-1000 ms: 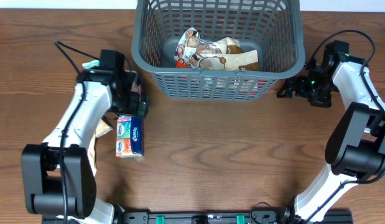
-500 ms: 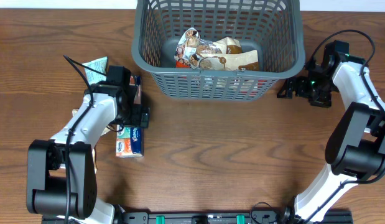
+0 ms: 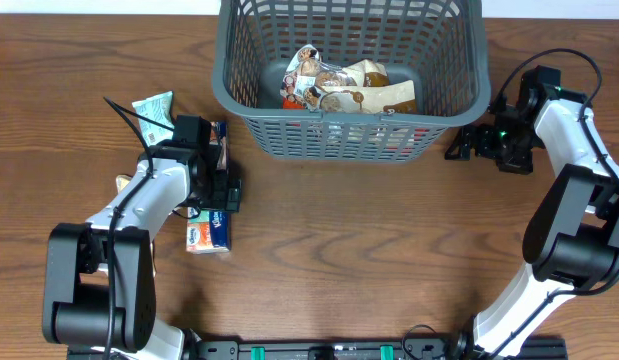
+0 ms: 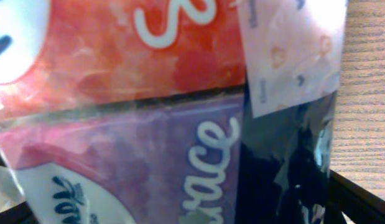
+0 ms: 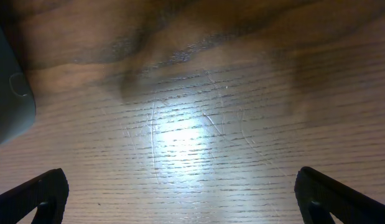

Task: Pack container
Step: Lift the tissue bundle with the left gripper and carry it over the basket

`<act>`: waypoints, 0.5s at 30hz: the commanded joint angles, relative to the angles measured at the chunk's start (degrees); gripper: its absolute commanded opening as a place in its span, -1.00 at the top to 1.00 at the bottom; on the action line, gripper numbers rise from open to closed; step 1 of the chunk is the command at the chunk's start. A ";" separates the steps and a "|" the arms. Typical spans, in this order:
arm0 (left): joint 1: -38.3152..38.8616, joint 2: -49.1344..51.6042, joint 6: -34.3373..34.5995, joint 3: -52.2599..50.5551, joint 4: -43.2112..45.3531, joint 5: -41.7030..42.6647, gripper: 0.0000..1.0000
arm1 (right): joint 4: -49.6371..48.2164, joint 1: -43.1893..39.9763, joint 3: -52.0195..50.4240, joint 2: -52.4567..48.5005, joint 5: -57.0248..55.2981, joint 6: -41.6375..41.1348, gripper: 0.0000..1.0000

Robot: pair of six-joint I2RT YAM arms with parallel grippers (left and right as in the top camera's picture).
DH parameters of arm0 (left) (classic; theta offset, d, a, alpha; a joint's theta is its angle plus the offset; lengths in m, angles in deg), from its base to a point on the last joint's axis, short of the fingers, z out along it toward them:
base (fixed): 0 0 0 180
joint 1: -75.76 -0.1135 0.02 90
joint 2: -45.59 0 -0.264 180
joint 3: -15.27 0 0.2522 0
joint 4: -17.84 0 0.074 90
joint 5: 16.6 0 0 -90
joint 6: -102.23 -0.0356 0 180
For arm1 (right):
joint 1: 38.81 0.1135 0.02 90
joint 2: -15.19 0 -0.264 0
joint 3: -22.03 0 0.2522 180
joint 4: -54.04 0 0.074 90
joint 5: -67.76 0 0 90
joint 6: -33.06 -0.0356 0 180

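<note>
Wood is lying open across the near half of the table (image 3: 389, 260) from overhead, while the container (image 3: 351, 122) is sitting at the far edge with snack packets (image 3: 339, 85) on its base. My left gripper (image 3: 223, 192) is hanging over the middle of the tissue pack (image 3: 209, 235), near the container's near-left corner. My right gripper (image 3: 459, 146) is hovering just beside its right wall. At my left wrist the tissue pack (image 4: 148, 124) is filling the frame, so I cannot tell whether I am gripping it. At my right wrist my fingertips (image 5: 30, 193) are standing wide apart over bare wood, holding nothing, with the container's corner (image 5: 9, 106) edging in at left.
</note>
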 commanded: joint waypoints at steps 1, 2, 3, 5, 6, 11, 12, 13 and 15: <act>-0.02 0.02 0.70 -0.15 -0.17 0.74 -0.97 | 0.04 0.66 -0.24 -0.22 0.07 1.14 -0.99; -0.04 0.02 0.70 -0.15 -0.24 0.74 -0.97 | 0.07 0.66 -0.26 -0.22 0.07 1.14 -0.99; -0.04 0.02 0.70 -0.15 -0.42 0.74 -0.98 | 0.07 0.66 -0.24 -0.22 0.07 1.16 -0.99; -0.02 0.02 0.70 -0.15 -0.52 0.74 -0.74 | 0.09 0.66 -0.26 -0.22 0.07 1.38 -0.98; -0.04 0.02 0.70 -0.15 -0.68 0.72 -0.57 | 0.09 0.66 -0.24 -0.22 0.07 1.44 -0.98; -0.04 0.02 0.70 -0.15 -1.73 0.68 0.00 | 0.04 0.66 -0.24 -0.22 0.07 1.60 -0.98; -0.04 0.02 0.70 -0.15 -1.88 0.68 0.03 | 0.00 0.63 -0.26 -0.22 0.07 1.64 -0.98; -0.04 0.02 0.70 -0.15 -1.97 0.68 0.10 | 0.00 0.63 -0.24 -0.20 0.07 1.88 -0.99; -0.04 0.02 0.70 -0.15 -2.23 0.68 0.31 | 0.00 0.63 -0.24 -0.20 0.04 2.03 -0.98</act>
